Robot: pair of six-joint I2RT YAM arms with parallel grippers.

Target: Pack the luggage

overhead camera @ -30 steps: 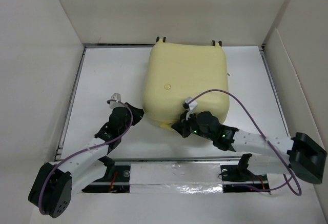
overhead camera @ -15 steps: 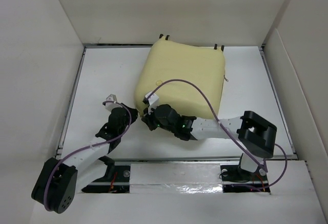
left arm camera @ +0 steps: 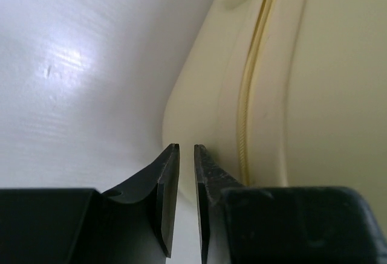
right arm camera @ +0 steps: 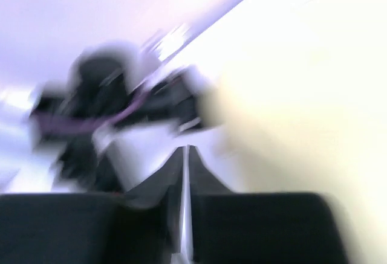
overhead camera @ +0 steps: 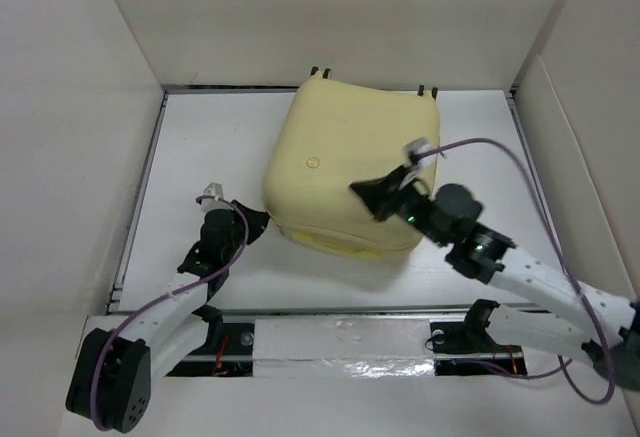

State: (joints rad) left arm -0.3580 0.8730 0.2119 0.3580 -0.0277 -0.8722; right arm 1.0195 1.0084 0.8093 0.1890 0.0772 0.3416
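Observation:
The luggage [overhead camera: 340,157] is a pale yellow hard-shell suitcase. It lies shut on the white table, turned a little, with a small round emblem [overhead camera: 313,162] on its shell. My left gripper [overhead camera: 260,223] sits at its front left corner, low by the table. In the left wrist view the left gripper [left arm camera: 186,148] is slightly open and empty, beside the shell [left arm camera: 314,77] and its zip seam [left arm camera: 251,101]. My right gripper [overhead camera: 358,190] hovers over the front of the shell. In the blurred right wrist view it [right arm camera: 186,149] is shut and empty, with the shell [right arm camera: 302,77] to its right.
White walls enclose the table on the left, back and right. Small black wheels [overhead camera: 318,73] show at the suitcase's far edge, near the back wall. A taped metal rail [overhead camera: 340,342] runs along the near edge between the arm bases. The purple cable [overhead camera: 500,152] loops above the right arm.
The suitcase turned a little early on, then stayed put. My right arm swung from its front left corner up and to the right over the shell. My left gripper barely moved.

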